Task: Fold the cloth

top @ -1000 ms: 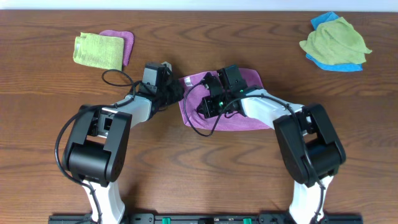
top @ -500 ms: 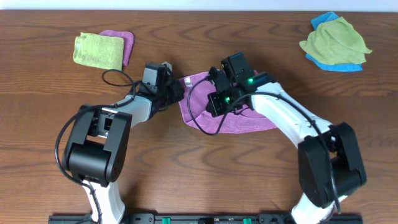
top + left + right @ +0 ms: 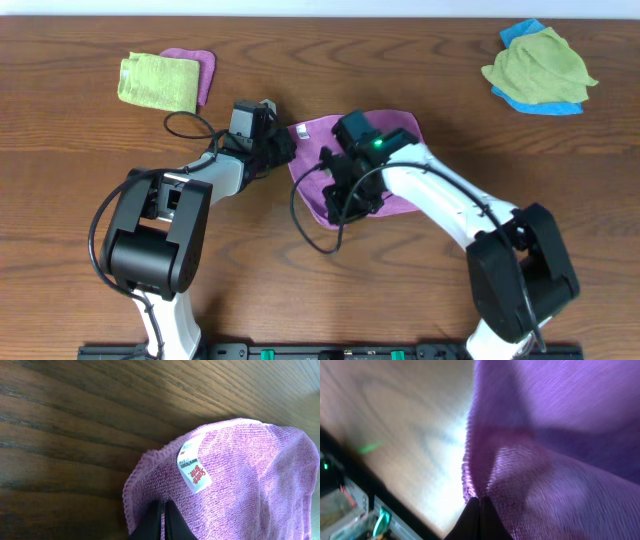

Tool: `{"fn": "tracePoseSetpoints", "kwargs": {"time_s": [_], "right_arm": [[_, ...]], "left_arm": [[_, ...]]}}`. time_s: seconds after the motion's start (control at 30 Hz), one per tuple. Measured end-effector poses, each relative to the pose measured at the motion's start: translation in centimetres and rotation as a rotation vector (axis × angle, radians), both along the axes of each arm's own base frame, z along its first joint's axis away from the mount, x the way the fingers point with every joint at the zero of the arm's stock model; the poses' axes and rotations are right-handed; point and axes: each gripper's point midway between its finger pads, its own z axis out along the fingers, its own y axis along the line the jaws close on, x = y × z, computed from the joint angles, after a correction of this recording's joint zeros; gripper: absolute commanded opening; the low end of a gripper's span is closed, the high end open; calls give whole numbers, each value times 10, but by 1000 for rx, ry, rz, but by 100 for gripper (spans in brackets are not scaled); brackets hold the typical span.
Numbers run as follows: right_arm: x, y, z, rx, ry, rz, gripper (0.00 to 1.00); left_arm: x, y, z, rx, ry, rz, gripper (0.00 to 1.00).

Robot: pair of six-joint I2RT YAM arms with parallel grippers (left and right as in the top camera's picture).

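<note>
Since the earlier frame we see the right tool (image 3: 340,203) has swung from the middle of the cloth (image 3: 405,128) down toward the lower left of the overhead view, drawing a fold of the purple fabric with it. The left tool (image 3: 284,150) has kept its place at the cloth's left corner.

Both tools are pinched narrow on the cloth. In the left wrist view the dark fingertips (image 3: 163,512) meet on the fuzzy edge just below the label (image 3: 194,471). In the right wrist view the tips (image 3: 479,507) close on a bunched, lifted hem.

We read red lettering on the white label as "Scotch-Brite"; the smaller print is too fine to make out.

The cloth lies at the centre of the wooden counter (image 3: 80,150), between the two arms. A lime-green cloth (image 3: 158,82) sits at upper left, and another green one (image 3: 540,65) at upper right.
</note>
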Motion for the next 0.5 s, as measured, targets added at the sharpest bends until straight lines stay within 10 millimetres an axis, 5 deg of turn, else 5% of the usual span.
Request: {"fn": "tracePoseSetpoints", "kwargs": {"time_s": [0.5], "right_arm": [[-53,18,16,-62,62,56,2]], "left_arm": [[-2,-3,0,-2,1,-8,6]]}}
